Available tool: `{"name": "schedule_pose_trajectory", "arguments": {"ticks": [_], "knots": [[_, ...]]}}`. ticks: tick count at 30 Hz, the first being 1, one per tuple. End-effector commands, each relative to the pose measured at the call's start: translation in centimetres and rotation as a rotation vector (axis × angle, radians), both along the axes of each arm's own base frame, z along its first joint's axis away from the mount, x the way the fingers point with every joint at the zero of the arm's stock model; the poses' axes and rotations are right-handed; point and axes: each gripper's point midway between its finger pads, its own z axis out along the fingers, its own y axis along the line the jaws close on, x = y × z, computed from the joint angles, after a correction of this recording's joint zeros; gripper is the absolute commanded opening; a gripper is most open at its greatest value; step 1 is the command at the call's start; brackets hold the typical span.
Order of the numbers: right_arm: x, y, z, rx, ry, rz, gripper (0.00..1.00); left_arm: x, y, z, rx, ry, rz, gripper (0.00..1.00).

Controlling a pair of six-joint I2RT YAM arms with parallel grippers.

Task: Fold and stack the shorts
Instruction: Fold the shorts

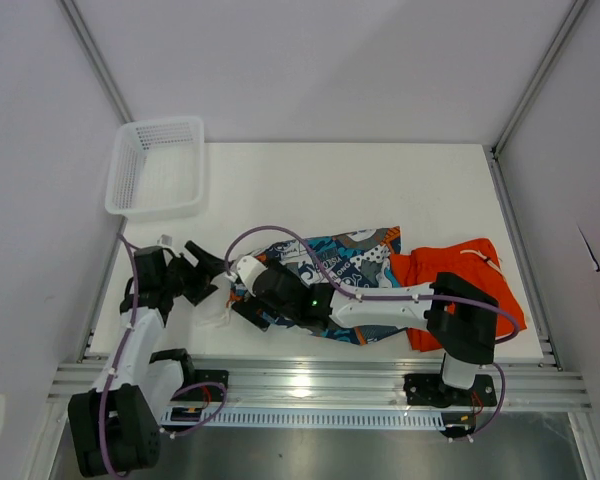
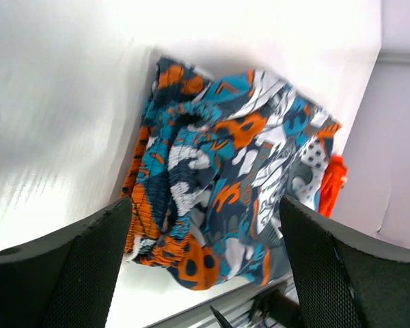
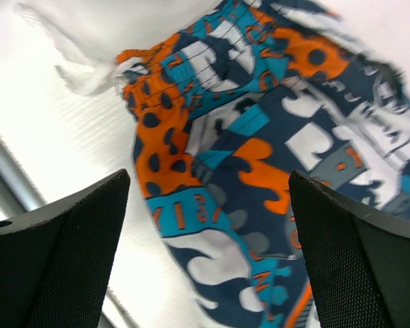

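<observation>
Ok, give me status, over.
Left end effector open, empty. Right end effector open over patterned shorts, which are crumpled. Orange shorts beside them, unstacked. Nothing blocking.

Soft matt cloth of the patterned shorts [image 2: 219,178] on a smooth, faintly glossy table [image 1: 380,190]; plastic mesh basket [image 1: 155,208].

a white table [image 1: 380,180] sits boxed in by pale walls [image 1: 330,60] and aluminium rails [image 1: 310,385].

patterned shorts [image 1: 355,262] partly hidden, orange shorts [image 1: 470,262] too
</observation>
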Motion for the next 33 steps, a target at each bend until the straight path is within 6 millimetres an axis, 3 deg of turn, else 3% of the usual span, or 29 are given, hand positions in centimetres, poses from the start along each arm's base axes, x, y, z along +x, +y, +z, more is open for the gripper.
{"name": "schedule_pose_trajectory", "arguments": {"ticks": [1,7,11,22,25,31,33], "knots": [[2.2,0.6,1.4,-0.030,-0.183,0.041,0.99,0.8,1.7,2.9,0.010,0.019,0.080,0.90],[1.8,2.1,0.0,-0.112,-0.249,0.107,0.99,1.0,3.8,3.5,0.037,0.094,0.159,0.93],[0.3,3.7,-0.6,-0.132,-0.250,0.203,1.00,1.2,4.6,3.6,0.030,0.107,0.185,0.93],[-2.6,6.2,1.2,-0.077,-0.255,0.267,1.00,1.2,5.9,3.5,0.031,0.098,0.190,0.93],[-3.5,6.0,1.4,-0.092,-0.245,0.284,0.99,1.1,5.9,3.5,0.033,0.096,0.187,0.93],[-3.0,5.8,-1.6,-0.232,-0.284,0.264,0.99,1.1,6.1,3.5,0.039,0.091,0.190,0.93],[-2.8,6.0,-1.7,-0.248,-0.302,0.251,1.00,1.1,6.3,3.4,0.041,0.094,0.192,0.93]]}}
